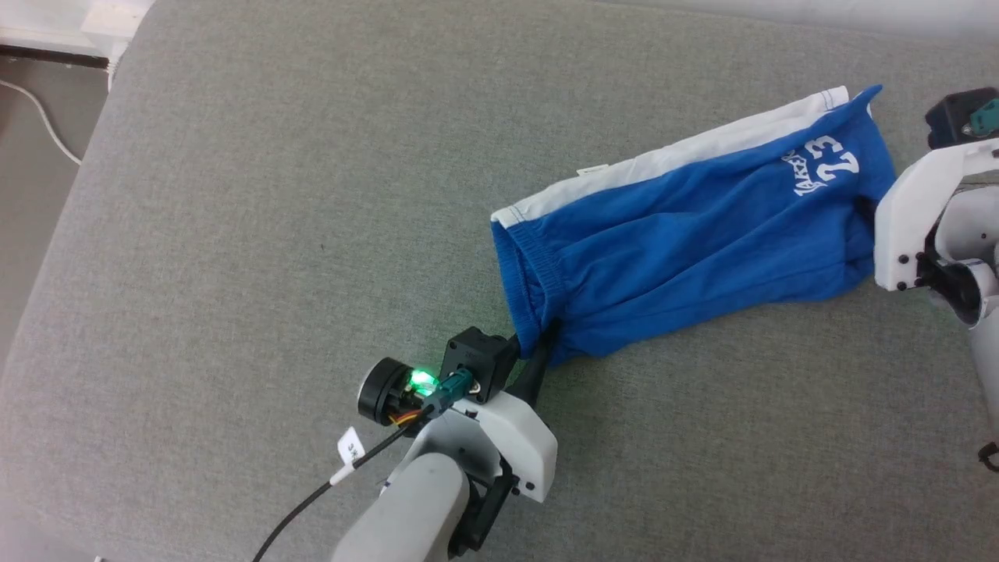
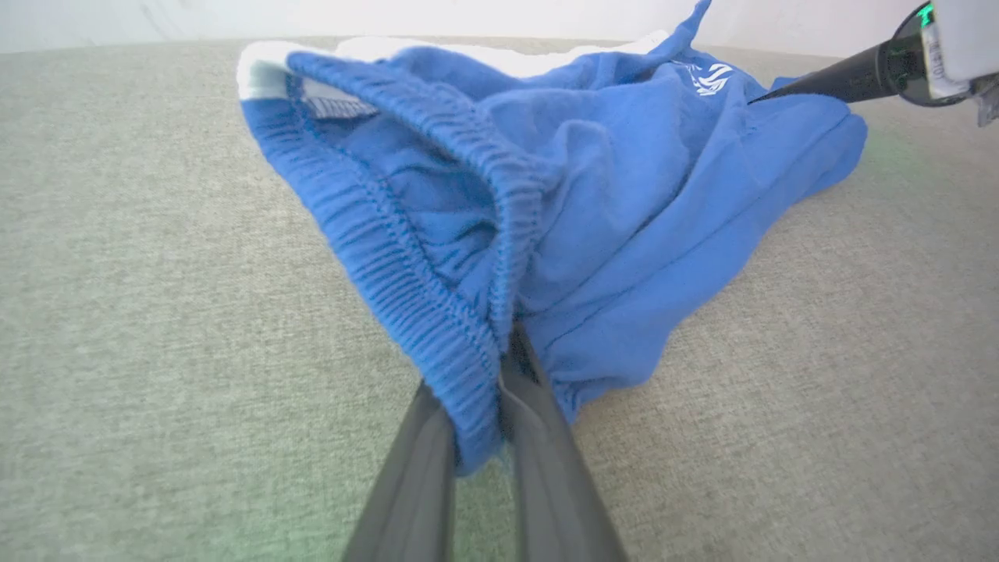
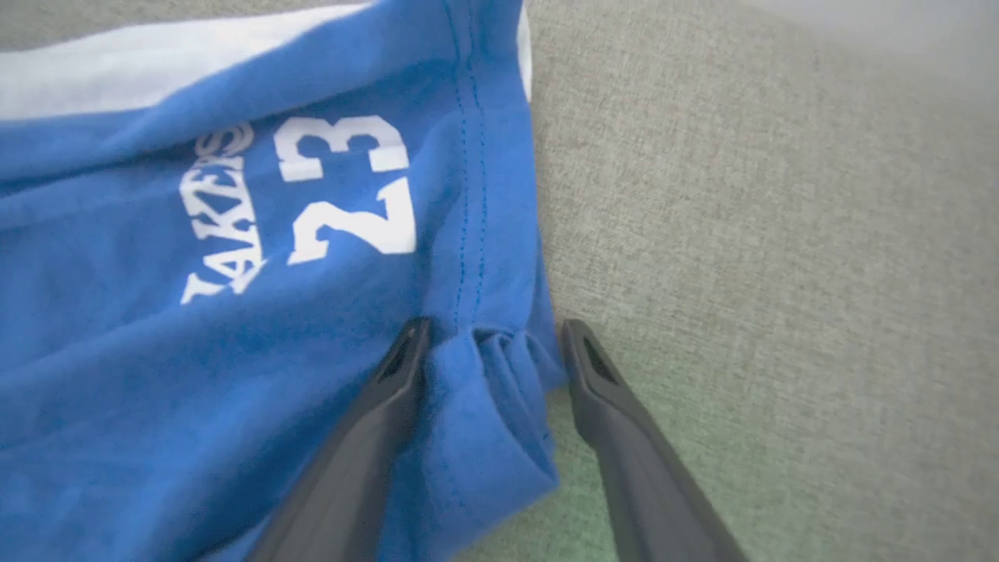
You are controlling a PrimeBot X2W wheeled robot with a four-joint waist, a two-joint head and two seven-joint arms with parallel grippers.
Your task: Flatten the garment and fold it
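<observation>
Shorts (image 1: 687, 226) of bright blue soft jersey lie on a grey woven fabric surface (image 1: 273, 195), to the right of its middle in the head view. They are loosely flat with shallow wrinkles. Their long axis runs on a slant, the ribbed elastic waistband (image 2: 437, 312) pointing to the near left and the stitched leg hem to the far right. A broad white stripe (image 1: 702, 144) follows the far long edge, with a small white label (image 1: 591, 168) poking out beside it. White "Lakers 23" lettering (image 3: 312, 195) sits near the hem. The left end effector (image 1: 538, 347) is clenched on the near corner of the waistband, which gapes open above it. The right end effector (image 3: 495, 336) has its dark tapered fingers spread, straddling a pleated fold at the hem corner.
</observation>
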